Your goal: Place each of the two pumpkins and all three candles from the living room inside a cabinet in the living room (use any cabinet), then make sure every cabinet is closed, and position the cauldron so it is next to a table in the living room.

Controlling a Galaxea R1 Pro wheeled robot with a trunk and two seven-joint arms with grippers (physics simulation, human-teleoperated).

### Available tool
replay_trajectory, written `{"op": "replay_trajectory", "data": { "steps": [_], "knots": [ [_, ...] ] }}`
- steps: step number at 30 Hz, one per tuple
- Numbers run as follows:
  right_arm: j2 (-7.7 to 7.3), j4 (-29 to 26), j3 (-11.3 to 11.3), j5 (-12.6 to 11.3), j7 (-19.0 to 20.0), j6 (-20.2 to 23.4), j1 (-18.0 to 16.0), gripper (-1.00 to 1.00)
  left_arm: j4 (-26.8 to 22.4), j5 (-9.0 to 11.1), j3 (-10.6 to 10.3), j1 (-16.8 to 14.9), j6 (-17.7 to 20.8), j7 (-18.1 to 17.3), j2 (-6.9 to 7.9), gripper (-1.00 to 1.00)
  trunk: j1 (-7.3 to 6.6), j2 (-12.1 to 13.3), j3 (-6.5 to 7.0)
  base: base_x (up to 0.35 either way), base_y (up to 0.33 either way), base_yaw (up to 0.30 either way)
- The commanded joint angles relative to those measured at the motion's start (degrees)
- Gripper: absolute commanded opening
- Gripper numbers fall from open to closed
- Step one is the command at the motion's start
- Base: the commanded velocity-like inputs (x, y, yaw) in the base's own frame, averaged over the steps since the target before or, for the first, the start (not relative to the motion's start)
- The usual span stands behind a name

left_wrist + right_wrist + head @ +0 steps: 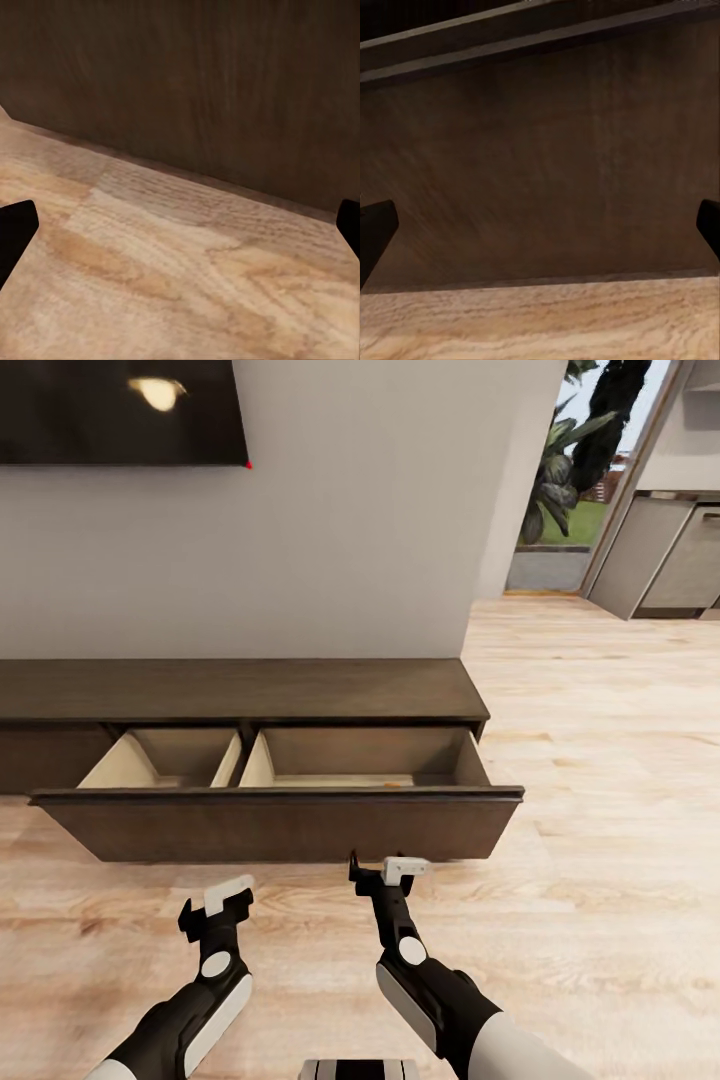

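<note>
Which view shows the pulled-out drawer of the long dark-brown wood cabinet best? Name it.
The head view. It takes in the whole open drawer, its pale two-part inside and the dark-brown wood cabinet's flat top. The left wrist view gives just a stretch of dark front panel above the wood floor; the right wrist view gives the panel closer, with its top edge.

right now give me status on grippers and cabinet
Left gripper and right gripper both open, empty, low before the cabinet. Drawer pulled out, small orange item inside. Nothing in the way.

No readable text, label, number or sign appears anywhere
</note>
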Motion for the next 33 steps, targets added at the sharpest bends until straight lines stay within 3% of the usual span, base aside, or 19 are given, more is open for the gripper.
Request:
{"op": "replay_trajectory", "data": {
  "steps": [1,8,22,29,33],
  "knots": [
    [-0.04,0.0,0.4,-0.6,-0.3,-0.4,-0.1,1.0,0.0,0.6,-0.4,-0.1,-0.4,0.3,0.1,1.0,0.0,0.0,-0.05,0.185,0.091,0.0],
    [-0.04,0.0,0.4,-0.6,0.3,-0.3,-0.1,1.0,0.0,0.6,-0.3,-0.1,-0.4,0.3,0.13,1.0,0.0,0.0,-0.05,0.187,0.099,0.0],
    [-0.04,0.0,0.5,-0.6,1.5,-0.3,-0.1,1.0,-0.8,0.6,-0.6,-0.1,-0.4,-0.6,0.09,1.0,0.0,0.0,-0.05,0.009,0.004,0.0],
    [-0.04,0.0,0.5,-0.6,1.6,-0.2,-0.1,1.0,-3.7,0.5,-0.5,-0.1,-0.3,-6.7,1.1,1.0,0.0,0.0,-0.05,0.0,0.0,0.0],
    [-0.04,0.0,0.5,-0.6,1.6,-0.2,-0.1,1.0,-3.6,0.5,-0.1,-0.1,-0.3,-8.2,1.26,1.0,0.0,0.0,-0.05,0.027,0.0,0.0]
  ]
}}
